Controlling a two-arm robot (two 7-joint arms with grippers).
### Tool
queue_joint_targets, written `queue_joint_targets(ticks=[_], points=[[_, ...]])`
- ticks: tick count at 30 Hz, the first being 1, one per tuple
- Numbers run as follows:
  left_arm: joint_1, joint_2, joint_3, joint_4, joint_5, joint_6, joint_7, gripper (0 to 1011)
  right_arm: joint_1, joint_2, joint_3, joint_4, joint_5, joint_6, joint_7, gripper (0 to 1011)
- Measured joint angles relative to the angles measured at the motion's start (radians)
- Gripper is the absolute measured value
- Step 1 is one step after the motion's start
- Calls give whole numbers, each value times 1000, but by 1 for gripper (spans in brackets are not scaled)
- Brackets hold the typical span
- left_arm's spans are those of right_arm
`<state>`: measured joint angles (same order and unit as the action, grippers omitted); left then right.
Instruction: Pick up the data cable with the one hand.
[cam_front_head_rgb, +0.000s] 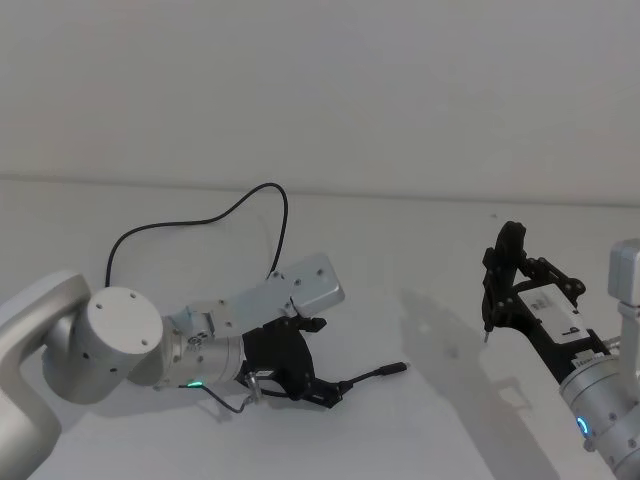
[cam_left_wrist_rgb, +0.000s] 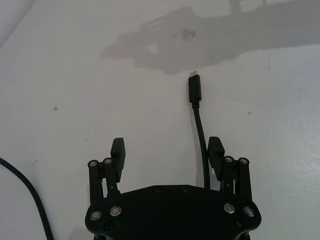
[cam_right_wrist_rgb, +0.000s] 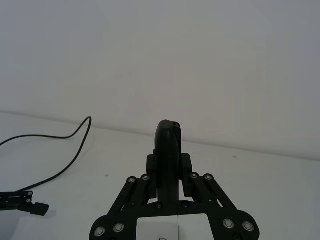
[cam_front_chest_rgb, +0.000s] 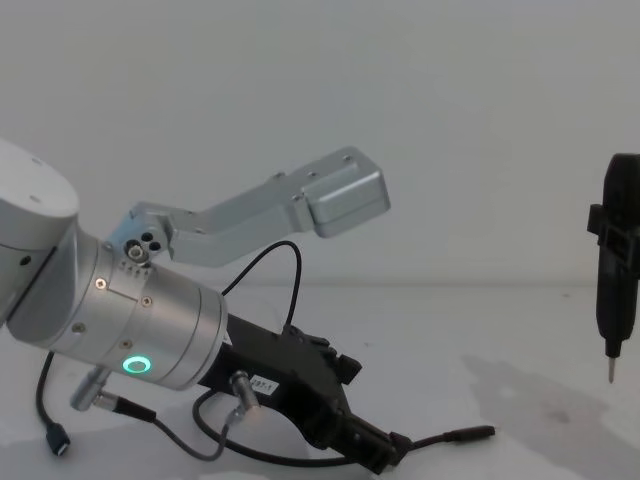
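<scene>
Long thin black data cable (cam_left_wrist_rgb: 199, 125) lies on the white table (cam_left_wrist_rgb: 70, 80), running between the wide-open, empty jaws of the black two-jaw left gripper (cam_left_wrist_rgb: 166, 145). It's light and floppy, I'd guess, so pinch near the stiffer plug. Meanwhile the right gripper (cam_right_wrist_rgb: 168, 167) is parked aside, clamped on a slim black pen-like tool (cam_front_chest_rgb: 618, 250).

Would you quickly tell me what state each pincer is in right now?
Left pincer: open, thin black data cable between its jaws.
Right pincer: closed on a slim black pen-like tool.

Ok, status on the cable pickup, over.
Left hand open, low over table, straddling data cable behind its plug. Right hand raised, shut on black pointed tool. Nothing blocking.
</scene>
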<state>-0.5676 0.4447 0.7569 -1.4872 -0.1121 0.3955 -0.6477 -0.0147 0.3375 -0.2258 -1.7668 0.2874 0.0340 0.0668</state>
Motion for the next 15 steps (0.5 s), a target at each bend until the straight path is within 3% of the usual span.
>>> queue_joint_targets(ticks=[12, 15], points=[[-6, -10, 9, 8, 24, 26, 0, 1001, 0, 0, 0, 0, 0, 0, 0, 268], [-7, -12, 10, 9, 27, 30, -1, 952, 0, 0, 0, 0, 0, 0, 0, 268]])
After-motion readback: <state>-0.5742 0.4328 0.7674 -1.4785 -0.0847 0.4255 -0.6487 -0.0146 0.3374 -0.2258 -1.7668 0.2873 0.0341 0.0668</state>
